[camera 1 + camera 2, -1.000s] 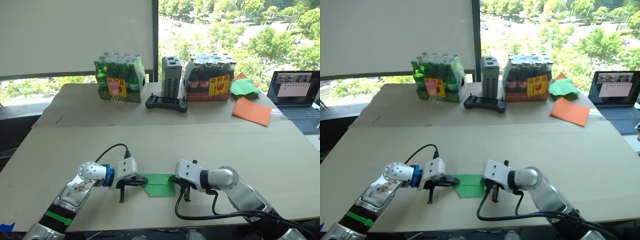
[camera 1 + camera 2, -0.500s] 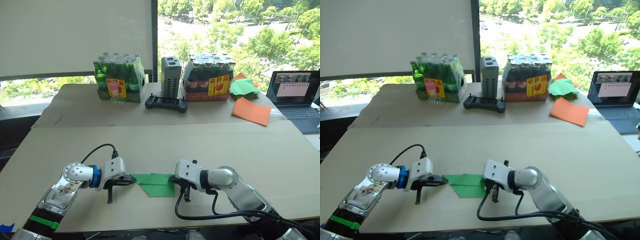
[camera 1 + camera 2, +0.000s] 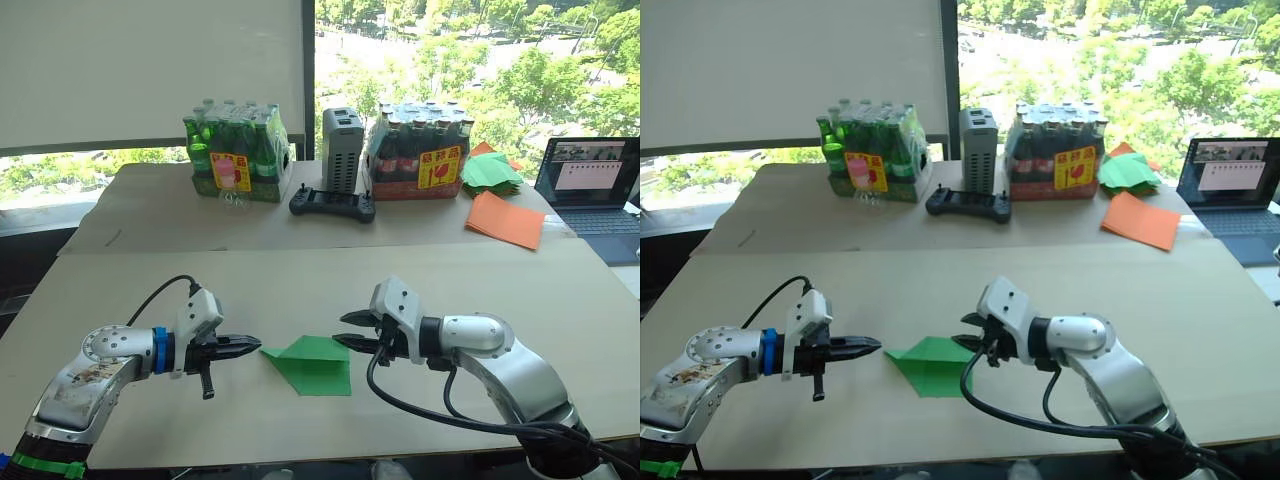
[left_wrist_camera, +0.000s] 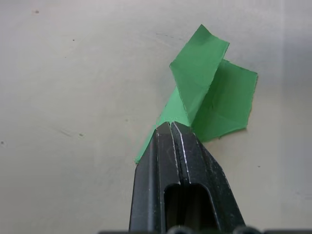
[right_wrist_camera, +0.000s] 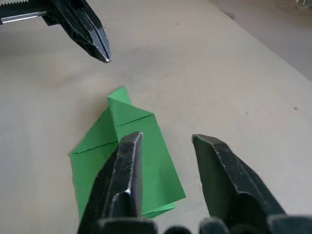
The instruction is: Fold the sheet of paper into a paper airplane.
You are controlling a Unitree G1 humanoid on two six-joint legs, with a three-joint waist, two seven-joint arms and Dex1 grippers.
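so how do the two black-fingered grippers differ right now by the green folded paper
The left gripper is shut, fingers pressed together; the right gripper is open with a clear gap. The left one sits off the pointed tip of the bright green folded sheet of paper, the right one by its wide end. Neither holds it.

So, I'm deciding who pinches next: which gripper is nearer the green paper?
Right. The right gripper, open, hangs at the sheet of paper's edge; the left gripper, shut, points at its tip across a gap.

Both hands (image 3: 245,344) (image 3: 345,331) backed off the sheet of paper (image 3: 312,362).
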